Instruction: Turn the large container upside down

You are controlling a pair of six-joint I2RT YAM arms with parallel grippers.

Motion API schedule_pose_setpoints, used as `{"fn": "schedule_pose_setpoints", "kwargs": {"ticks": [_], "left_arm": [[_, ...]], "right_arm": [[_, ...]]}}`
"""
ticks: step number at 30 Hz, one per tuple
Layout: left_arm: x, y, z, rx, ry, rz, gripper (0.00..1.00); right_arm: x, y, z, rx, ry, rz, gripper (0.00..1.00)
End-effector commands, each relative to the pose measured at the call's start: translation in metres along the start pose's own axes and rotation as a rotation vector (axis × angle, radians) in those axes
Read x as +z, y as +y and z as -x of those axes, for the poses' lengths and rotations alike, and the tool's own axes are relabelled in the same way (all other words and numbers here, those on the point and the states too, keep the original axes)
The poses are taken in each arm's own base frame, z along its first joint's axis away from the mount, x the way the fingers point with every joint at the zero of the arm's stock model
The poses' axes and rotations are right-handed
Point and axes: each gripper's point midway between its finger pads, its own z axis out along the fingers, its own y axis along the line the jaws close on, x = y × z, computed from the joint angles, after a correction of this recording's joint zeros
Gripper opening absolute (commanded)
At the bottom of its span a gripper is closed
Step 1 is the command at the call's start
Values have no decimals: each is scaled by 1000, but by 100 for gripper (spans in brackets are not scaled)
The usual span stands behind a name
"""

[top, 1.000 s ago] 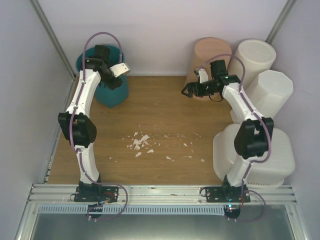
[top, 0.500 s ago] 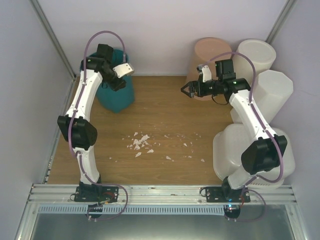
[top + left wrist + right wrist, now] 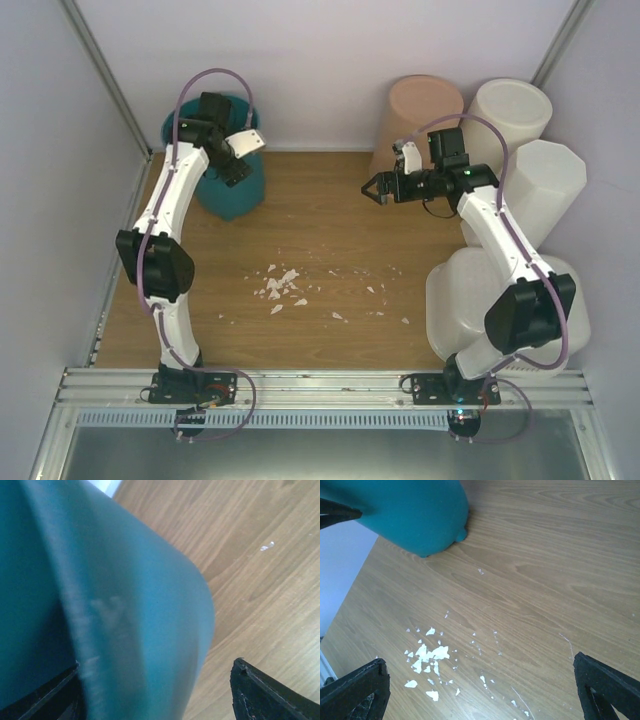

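Note:
The large container (image 3: 560,300), a teal bin, is at the far left of the table, partly hidden behind my left arm. My right gripper (image 3: 373,187) is open and empty, hovering over the wood in front of a peach bin, far from the teal bin. In the right wrist view the gripper (image 3: 477,657) has its fingers wide apart over the bare table. My left gripper (image 3: 236,160) is at the far left against the teal bin (image 3: 225,185). In the left wrist view the gripper (image 3: 156,665) is open with the teal bin's wall (image 3: 125,605) between the fingers.
A peach bin (image 3: 420,110), a tall round white bin (image 3: 510,112) and a tall octagonal white bin (image 3: 540,185) stand at the far right. White scraps (image 3: 280,285) lie mid-table and also show in the right wrist view (image 3: 427,655). Walls close in both sides.
The teal bin has shifted and leaned a little to the right with my left gripper at it. My right arm's elbow has swung out to the right, and its gripper has stayed near the peach bin.

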Motion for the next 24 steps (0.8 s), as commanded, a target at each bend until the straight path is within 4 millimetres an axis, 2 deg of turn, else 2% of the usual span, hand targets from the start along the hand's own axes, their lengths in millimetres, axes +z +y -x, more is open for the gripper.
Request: {"fn": "schedule_pose_setpoints", "kwargs": {"ticks": [1, 4, 7, 10, 14, 16, 20, 22, 24], "left_arm": [[-49, 29, 22, 20, -109, 177, 78], [-69, 31, 30, 37, -152, 215, 82], [-69, 26, 26, 53, -139, 208, 80], [-47, 12, 13, 66, -85, 150, 69], [-16, -19, -7, 74, -1, -12, 57], [-5, -29, -12, 71, 18, -66, 46], [7, -31, -17, 70, 57, -88, 27], [4, -25, -12, 59, 50, -70, 20], [-4, -18, -4, 49, 21, -46, 9]], "right_arm": [[-6, 9, 5, -15, -33, 11, 100], [-5, 8, 6, -9, -35, 8, 100], [-5, 8, 7, -1, -37, 11, 100], [-6, 10, 10, -2, -46, 12, 100], [-12, 13, 12, -8, -58, 7, 100], [-14, 13, 12, -11, -61, -1, 100], [-17, 14, 10, -15, -59, -11, 100], [-17, 12, 10, -12, -59, -19, 100], [-17, 11, 9, -9, -57, -21, 100]]}}
